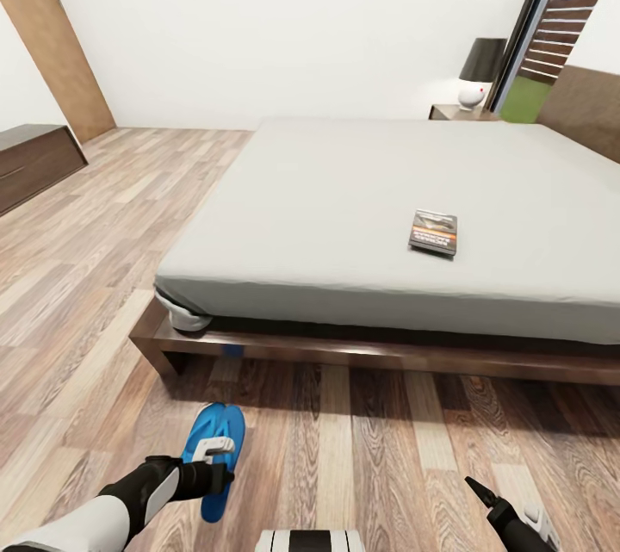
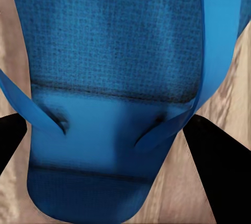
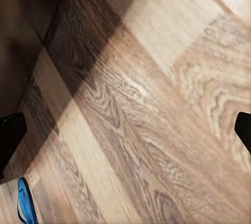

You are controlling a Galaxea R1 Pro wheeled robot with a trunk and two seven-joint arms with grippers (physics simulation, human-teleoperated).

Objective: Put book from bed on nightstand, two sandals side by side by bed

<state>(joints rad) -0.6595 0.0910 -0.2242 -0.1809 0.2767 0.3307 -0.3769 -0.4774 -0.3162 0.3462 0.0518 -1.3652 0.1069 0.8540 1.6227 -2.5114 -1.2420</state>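
Bed (image 1: 344,216) as landmark: the book (image 1: 433,232) lies flat on its pale mattress, toward the near edge, well apart from the lamp (image 1: 479,74) on the nightstand (image 1: 455,112) at its far corner. On the wood floor (image 1: 362,449) in front of the bed's near corner lies a blue sandal (image 1: 215,449). The left gripper (image 1: 213,459) is right over it, jaws gripping either side of the sole. The right gripper (image 1: 504,513) hangs over bare floor, jaws wide apart.
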